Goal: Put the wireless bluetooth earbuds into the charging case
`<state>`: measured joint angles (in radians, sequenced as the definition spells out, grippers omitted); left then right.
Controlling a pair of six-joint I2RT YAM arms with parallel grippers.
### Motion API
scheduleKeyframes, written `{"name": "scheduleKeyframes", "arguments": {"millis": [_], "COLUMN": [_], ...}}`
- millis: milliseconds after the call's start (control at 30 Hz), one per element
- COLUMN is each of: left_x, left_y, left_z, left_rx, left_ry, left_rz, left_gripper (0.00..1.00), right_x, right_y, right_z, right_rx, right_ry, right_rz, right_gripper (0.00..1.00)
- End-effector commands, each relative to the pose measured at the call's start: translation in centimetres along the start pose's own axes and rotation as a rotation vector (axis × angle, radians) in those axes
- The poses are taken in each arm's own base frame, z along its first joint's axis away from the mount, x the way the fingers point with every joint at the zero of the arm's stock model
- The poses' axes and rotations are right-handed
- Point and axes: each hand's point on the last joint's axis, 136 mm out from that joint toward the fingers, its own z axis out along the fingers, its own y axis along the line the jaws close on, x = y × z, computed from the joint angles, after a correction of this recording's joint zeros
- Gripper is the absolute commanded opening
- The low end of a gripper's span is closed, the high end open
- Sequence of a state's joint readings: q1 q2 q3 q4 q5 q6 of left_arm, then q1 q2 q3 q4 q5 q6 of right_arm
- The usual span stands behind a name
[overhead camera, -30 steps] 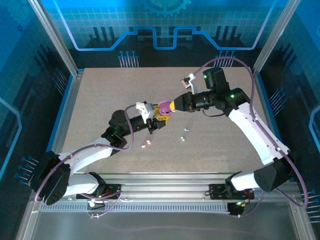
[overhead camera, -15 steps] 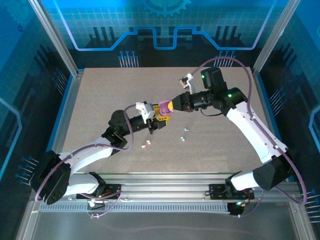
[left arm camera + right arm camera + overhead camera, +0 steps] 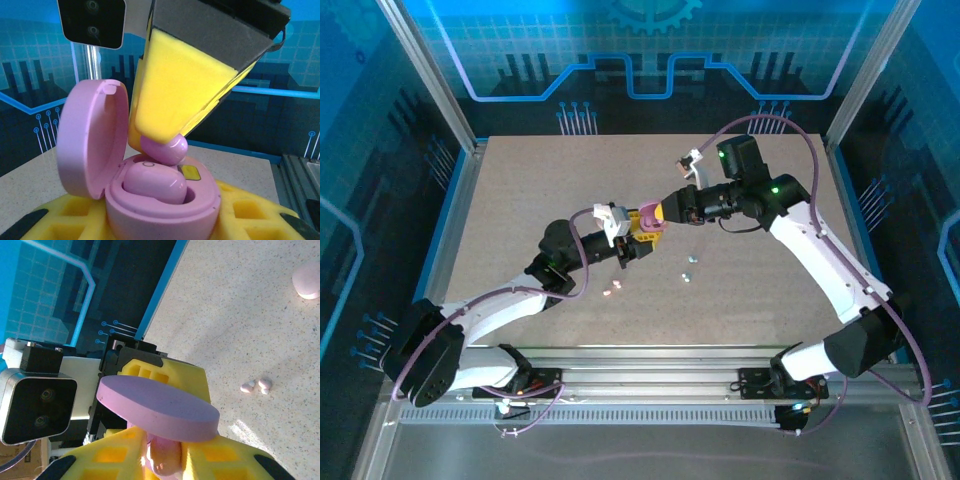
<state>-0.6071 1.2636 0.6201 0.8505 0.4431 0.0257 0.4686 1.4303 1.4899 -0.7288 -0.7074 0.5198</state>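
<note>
Seating the second earbud in the open charging case

Working mid-insertion, the left tool [image 3: 642,234] is clamping the pink-purple charging case [image 3: 165,212] between its yellow pads and holding it up off the surface [image 3: 520,200], with the lid [image 3: 90,140] standing open. A first earbud [image 3: 155,184] is already lying in its well. The right tool [image 3: 660,211] is pointing down into the case with the second earbud [image 3: 165,149] at its tips, touching or all but touching the first one, beside the free well. In the right wrist view that bud is sitting between the two pads; whether they are pinching it or merely flanking it I cannot tell. By my judgement this pair is nearly done. The next move is calling for a small nudge down and sideways so the bud is dropping squarely into its pocket, then a clean parting of the pads and a lift clear of the lid. A pale pink pair [image 3: 610,290] and a mint pair [image 3: 688,265] are waiting loose on the surface.
</note>
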Motion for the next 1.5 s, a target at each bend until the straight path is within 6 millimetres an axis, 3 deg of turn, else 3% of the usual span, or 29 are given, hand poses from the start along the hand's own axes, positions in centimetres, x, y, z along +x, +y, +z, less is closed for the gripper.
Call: {"name": "scheduleKeyframes", "arguments": {"millis": [0, 967, 1300, 1467], "left_x": [-2.8, -2.6, -2.6, -2.3], "left_y": [-0.7, -0.6, -0.4, -0.8], "left_z": [0.3, 0.1, 0.1, 0.2], "left_rx": [0.029, 0.021, 0.01, 0.022], "left_ry": [-0.084, -0.072, -0.069, -0.065], "left_rz": [0.043, 0.049, 0.057, 0.081], "left_gripper": [0.33, 0.33, 0.33, 0.33], "right_x": [0.4, -0.4, -1.8, -3.5], "right_y": [-0.6, 0.3, 1.7, 0.0], "right_z": [0.3, -1.4, -4.4, -6.2], "right_rx": [0.053, 0.086, 0.062, 0.114], "right_ry": [0.025, -0.043, -0.193, -0.331], "right_rz": [0.004, -0.033, -0.099, -0.011], "right_gripper": [0.29, 0.48, 0.5, 0.56]}}
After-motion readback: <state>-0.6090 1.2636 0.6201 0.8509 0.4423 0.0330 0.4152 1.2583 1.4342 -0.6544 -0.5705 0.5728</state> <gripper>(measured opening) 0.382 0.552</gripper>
